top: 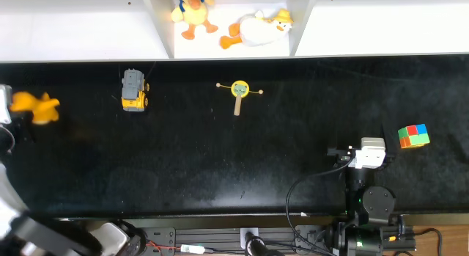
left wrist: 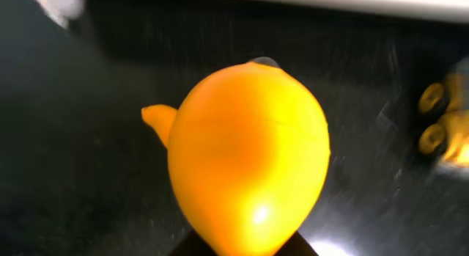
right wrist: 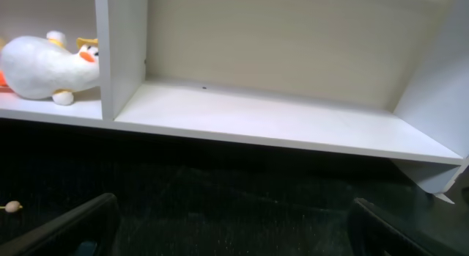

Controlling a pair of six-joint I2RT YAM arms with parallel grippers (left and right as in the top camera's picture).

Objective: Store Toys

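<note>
Left wrist view has the orange toy (left wrist: 249,168) right up against the camera, round and glossy with a small tail-like tip at one side. The left gripper (left wrist: 242,245) is clenched on its lower end, and only a dark bit of it shows beneath the toy. From above, the orange toy sits out in front of the far left end of the white shelf (top: 88,28), over the black table (top: 220,161).

A yellow truck (top: 133,90) stands in front of the shelf's left compartment, just off its front edge and well apart from the orange toy. A stick toy with a green face (top: 239,93) lies in front of the middle compartment. Inside that compartment are a yellow duck (top: 193,12) and, beside it, a white duck (top: 258,28) lying on its side. A coloured cube (top: 413,136) rests in front of the right compartment, farther from the shelf than the truck.

The right gripper (right wrist: 234,234) faces the shelf's right compartment, back from its front edge, fingers spread wide and holding nothing.
</note>
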